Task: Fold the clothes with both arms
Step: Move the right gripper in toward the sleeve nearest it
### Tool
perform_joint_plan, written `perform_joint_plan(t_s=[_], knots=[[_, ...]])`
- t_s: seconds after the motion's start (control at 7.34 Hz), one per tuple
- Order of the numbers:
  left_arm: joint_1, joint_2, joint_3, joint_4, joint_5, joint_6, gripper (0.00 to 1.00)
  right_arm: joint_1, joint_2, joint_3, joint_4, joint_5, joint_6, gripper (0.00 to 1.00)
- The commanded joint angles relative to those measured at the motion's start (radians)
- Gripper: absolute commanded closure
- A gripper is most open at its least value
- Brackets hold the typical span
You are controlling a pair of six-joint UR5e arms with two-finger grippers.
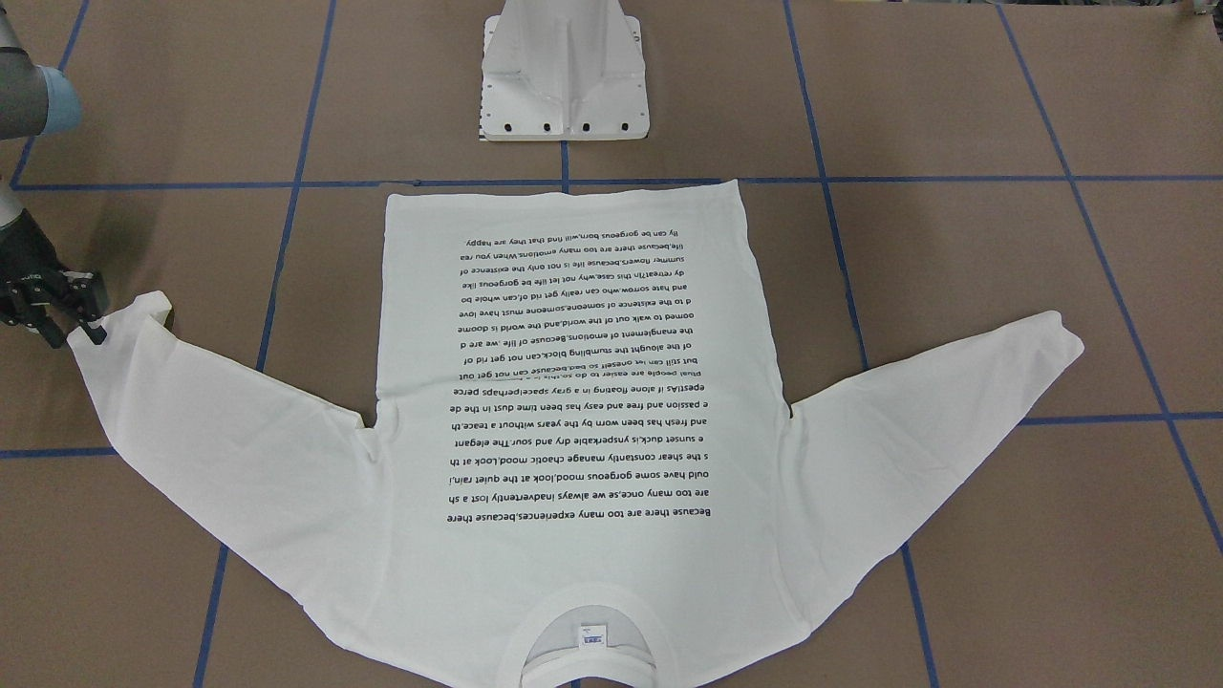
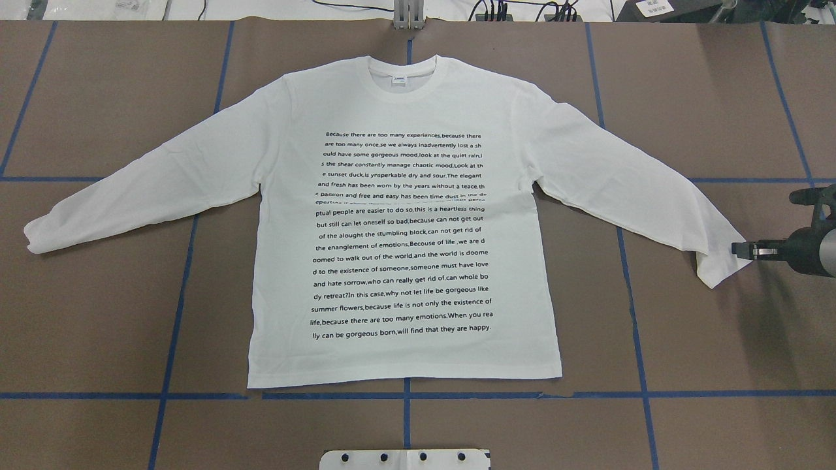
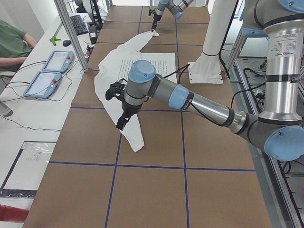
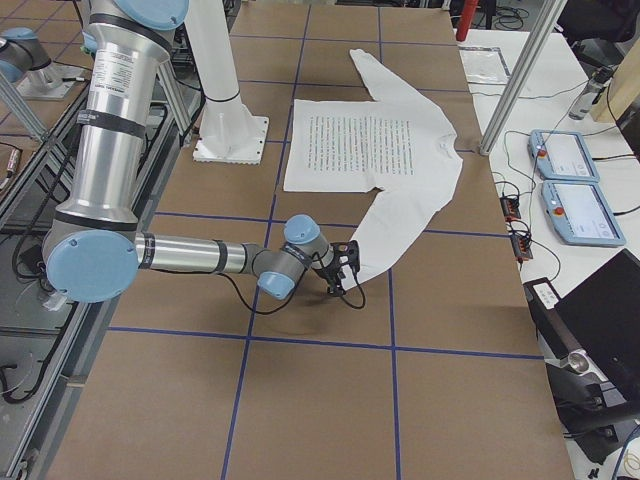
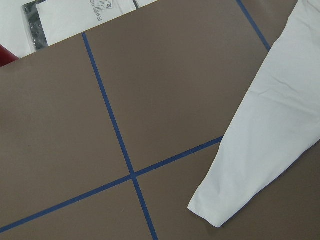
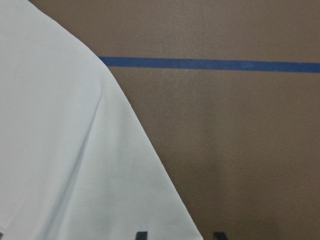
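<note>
The white long-sleeved T-shirt (image 2: 405, 222) lies flat with its black printed text facing up. Its collar (image 2: 403, 81) points away from the robot's base, and both sleeves are spread out. My right gripper (image 2: 741, 249) is down at the right sleeve's cuff (image 2: 715, 264). It is closing, and the right wrist view shows its two fingertips (image 6: 141, 235) apart at the cloth's edge. My left gripper (image 3: 121, 123) hangs high, out beyond the left cuff. It shows only in the exterior left view, so I cannot tell its state. The left cuff (image 5: 220, 205) lies flat on the table.
The white pedestal base (image 1: 564, 86) stands just behind the shirt's hem. Blue tape lines (image 2: 176, 307) grid the brown table. An aluminium post (image 3: 71, 33), two tablets (image 3: 47, 71) and a seated person (image 3: 12, 42) are on the operators' side.
</note>
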Motion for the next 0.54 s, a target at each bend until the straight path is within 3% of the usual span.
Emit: perform_joint_plan(t_s=[0.0,0.27,0.41], knots=[[0.000,0.000,-0.006,0.000,0.000,0.000,0.00,0.000,-0.003,0.000,0.003,0.001,0.000,0.69],[0.000,0.000,-0.006,0.000,0.000,0.000,0.00,0.000,-0.009,0.000,0.003,0.001,0.000,1.00],[0.000,0.000,-0.006,0.000,0.000,0.000,0.00,0.003,-0.010,0.008,0.003,0.002,-0.002,1.00]])
